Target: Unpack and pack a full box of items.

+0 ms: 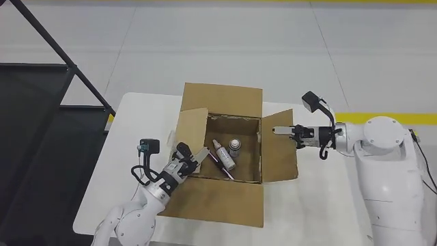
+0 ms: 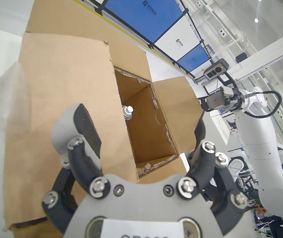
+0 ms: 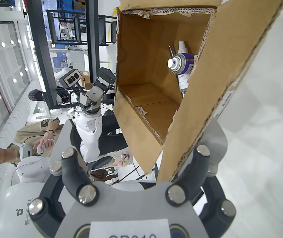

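Note:
An open cardboard box (image 1: pixel 222 198) stands on the white table (image 1: pixel 130 171), its left flap folded in over the opening, the other three folded outward. Inside lie a blue-and-silver spray can (image 1: pixel 235 145) (image 3: pixel 181 63) with a white nozzle, a white bottle (image 1: pixel 222 154) (image 3: pixel 183 46) and a thin dark stick (image 1: pixel 224 169). The can's top (image 2: pixel 127 112) peeks past the flap edge. My left gripper (image 1: pixel 194 158) (image 2: pixel 141 120) is open at the box's left flap (image 2: pixel 69 87), whose edge runs between its fingers. My right gripper (image 1: pixel 280 130) (image 3: pixel 136 154) is open, straddling the right flap (image 3: pixel 218 75).
A black metal frame (image 1: pixel 48 48) and a dark panel (image 1: pixel 34 150) stand left of the table. The table edge runs close to the box's front flap (image 1: pixel 218 203). Bare table lies right of the box (image 1: pixel 321 191).

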You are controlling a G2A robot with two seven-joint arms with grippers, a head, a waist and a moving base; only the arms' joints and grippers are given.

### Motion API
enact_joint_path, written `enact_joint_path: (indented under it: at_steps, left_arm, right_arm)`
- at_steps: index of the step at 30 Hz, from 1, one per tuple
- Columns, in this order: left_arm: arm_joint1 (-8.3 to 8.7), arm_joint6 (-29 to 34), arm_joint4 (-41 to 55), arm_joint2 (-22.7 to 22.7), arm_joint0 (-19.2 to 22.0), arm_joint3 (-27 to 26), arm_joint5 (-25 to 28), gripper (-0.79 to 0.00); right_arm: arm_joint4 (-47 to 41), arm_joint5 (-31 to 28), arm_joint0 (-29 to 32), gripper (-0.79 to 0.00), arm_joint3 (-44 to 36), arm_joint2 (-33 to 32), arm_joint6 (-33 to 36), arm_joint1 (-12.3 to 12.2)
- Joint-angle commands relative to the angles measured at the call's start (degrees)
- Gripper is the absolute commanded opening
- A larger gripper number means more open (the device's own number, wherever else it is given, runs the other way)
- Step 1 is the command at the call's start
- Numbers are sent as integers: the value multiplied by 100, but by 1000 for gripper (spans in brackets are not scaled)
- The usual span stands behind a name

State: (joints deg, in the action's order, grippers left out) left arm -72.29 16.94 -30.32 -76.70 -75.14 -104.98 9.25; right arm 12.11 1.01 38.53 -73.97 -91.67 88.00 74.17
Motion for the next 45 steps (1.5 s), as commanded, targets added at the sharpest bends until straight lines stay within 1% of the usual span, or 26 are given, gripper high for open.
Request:
enact_joint_path:
  at_steps: [1, 10, 11, 14, 19, 25, 33, 39, 42, 45]
  left_arm:
    - [0, -1, -1, -1, 1, 0, 0, 0]
    - [-2, -29, 25, -5, -20, -13, -39, 0]
    - [-5, -43, 62, 1, -35, -55, -78, 0]
    - [-1, 91, 131, 16, -43, -133, -118, 0]
    - [-5, 253, -1, 137, 69, -11, -253, 0]
    - [-26, 208, 119, 220, 152, 163, -369, 0]
    - [-38, 100, 223, 250, 112, 178, -444, 0]
    - [-56, -15, 265, 288, 82, 198, -662, 0]
    - [-67, -36, 295, 325, 97, 206, -759, 0]
    - [-75, -31, 326, 345, 118, 216, -832, 0]
  right_arm:
    - [2, -4, 1, 0, -1, -3, 0, 1]
    - [-108, -57, 72, 0, -46, 42, -64, 7]
    - [-275, -118, 129, 0, -102, 96, -50, 11]
    - [-411, -94, 189, 0, -273, 297, -199, 12]
    - [-869, -51, 103, 0, -265, 692, -418, 47]
    - [-1208, -102, -250, 0, 254, 1245, -607, 106]
    - [-1486, -397, -817, 0, 1199, 1917, -771, 210]
    - [-1357, -883, -931, 0, 1374, 2211, -822, 216]
    - [-1213, -994, -914, 0, 1349, 2367, -941, 218]
    - [-1127, -950, -913, 0, 1394, 2503, -1178, 232]
